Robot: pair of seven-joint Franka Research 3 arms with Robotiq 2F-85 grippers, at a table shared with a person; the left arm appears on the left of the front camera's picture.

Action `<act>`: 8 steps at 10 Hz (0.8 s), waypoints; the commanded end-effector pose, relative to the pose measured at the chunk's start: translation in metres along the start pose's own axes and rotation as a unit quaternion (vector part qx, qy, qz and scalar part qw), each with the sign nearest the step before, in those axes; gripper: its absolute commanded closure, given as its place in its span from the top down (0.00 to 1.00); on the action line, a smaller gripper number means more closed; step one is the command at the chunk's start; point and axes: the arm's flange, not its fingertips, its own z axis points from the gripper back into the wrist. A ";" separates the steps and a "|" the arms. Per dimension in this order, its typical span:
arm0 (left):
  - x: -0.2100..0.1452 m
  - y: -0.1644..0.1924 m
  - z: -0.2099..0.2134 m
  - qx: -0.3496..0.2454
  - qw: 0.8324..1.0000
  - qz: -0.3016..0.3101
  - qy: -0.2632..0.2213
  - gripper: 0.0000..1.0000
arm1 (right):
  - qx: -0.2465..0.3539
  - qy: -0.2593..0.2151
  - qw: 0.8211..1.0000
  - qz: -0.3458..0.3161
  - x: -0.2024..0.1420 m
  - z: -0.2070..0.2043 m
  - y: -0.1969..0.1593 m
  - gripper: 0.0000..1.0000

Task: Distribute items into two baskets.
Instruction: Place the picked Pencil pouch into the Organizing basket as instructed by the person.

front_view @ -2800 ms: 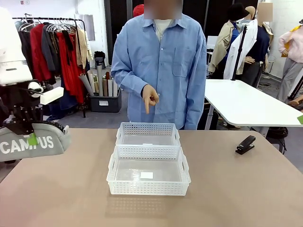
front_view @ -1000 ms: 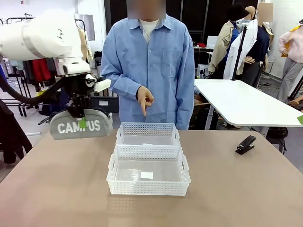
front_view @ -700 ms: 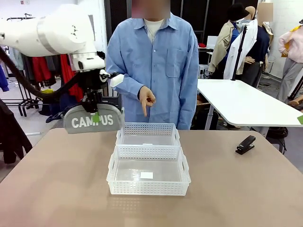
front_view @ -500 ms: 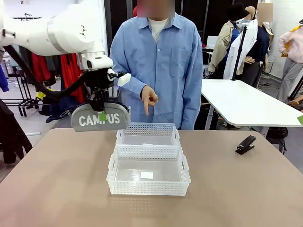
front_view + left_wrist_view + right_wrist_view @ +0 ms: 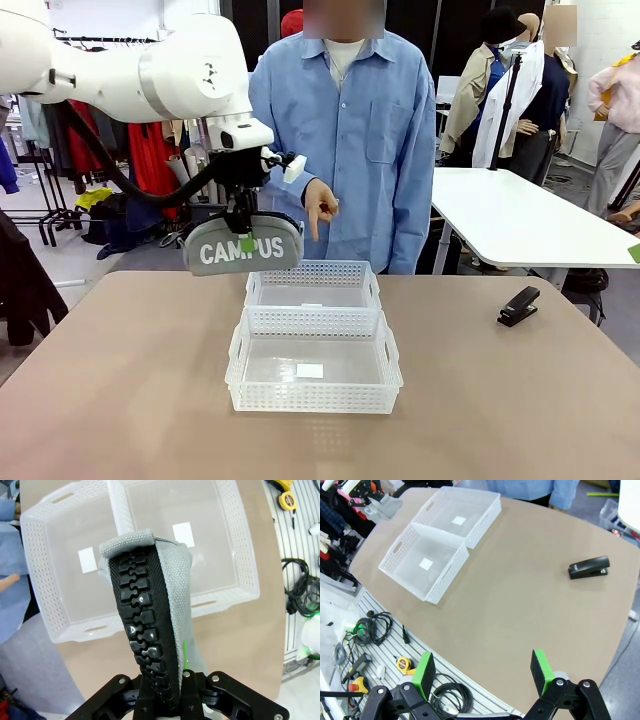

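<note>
Left pincer (image 5: pixel 246 238) clamps the grey CAMPUS pouch (image 5: pixel 225 252), hanging left of centre over the far basket (image 5: pixel 312 272) corner. Right pincer (image 5: pixel 483 671) gapes empty. Black stapler (image 5: pixel 519 305) lies mid-right on the bench (image 5: pixel 130 380).

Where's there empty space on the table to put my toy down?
Bare table left of the near basket, and between it and the stapler on the right. Crowded: by the far basket, where the pouch hangs.
</note>
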 end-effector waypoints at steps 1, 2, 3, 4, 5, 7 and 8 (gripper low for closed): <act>0.010 0.016 -0.004 0.003 1.000 0.015 0.013 0.00 | 0.006 -0.004 1.000 0.002 0.000 0.000 0.001 1.00; 0.015 0.025 -0.008 0.004 1.000 0.017 0.022 0.00 | 0.006 -0.004 1.000 0.002 0.000 0.000 0.001 1.00; 0.018 0.036 -0.013 0.003 1.000 0.020 0.024 0.00 | 0.006 -0.004 1.000 0.002 0.000 0.000 0.001 1.00; 0.023 0.045 -0.018 0.012 0.999 0.024 0.026 0.00 | 0.006 -0.004 1.000 0.002 0.000 0.000 0.001 1.00; 0.030 0.053 -0.022 0.019 0.999 0.022 0.027 0.00 | 0.006 -0.004 1.000 0.002 0.000 0.000 0.001 1.00; 0.044 0.068 -0.031 0.025 0.999 0.020 0.026 0.00 | 0.006 -0.004 1.000 0.002 0.000 0.000 0.001 1.00; 0.051 0.076 -0.037 0.019 0.999 0.021 0.025 0.00 | 0.006 -0.004 1.000 0.002 0.000 0.000 0.001 1.00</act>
